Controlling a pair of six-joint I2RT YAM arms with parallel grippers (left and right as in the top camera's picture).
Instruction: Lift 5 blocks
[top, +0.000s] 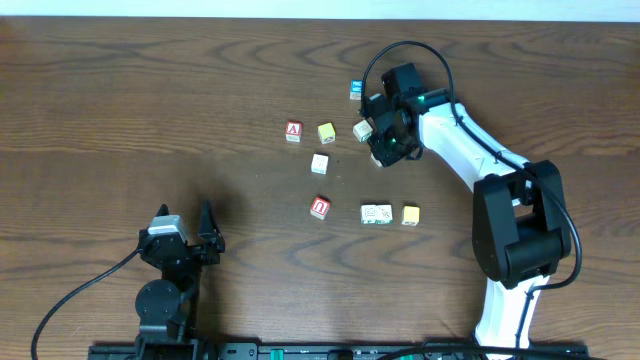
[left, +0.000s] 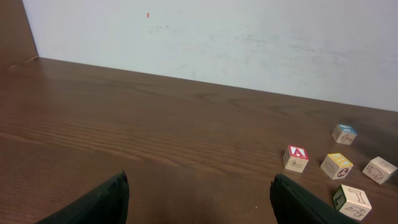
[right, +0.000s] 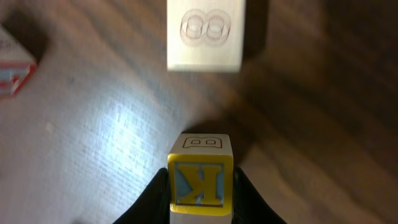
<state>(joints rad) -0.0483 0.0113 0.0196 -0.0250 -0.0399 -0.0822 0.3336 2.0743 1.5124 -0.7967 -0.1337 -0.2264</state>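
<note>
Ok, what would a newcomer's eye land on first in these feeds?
First, the right gripper closed on a yellow-framed K block, filling the bottom of the right wrist view, with a cream block lying just beyond it. Overhead, the white right arm reaches into the scattered blocks in the upper middle of the table, while the left gripper sits open at lower left, far from them.
</note>
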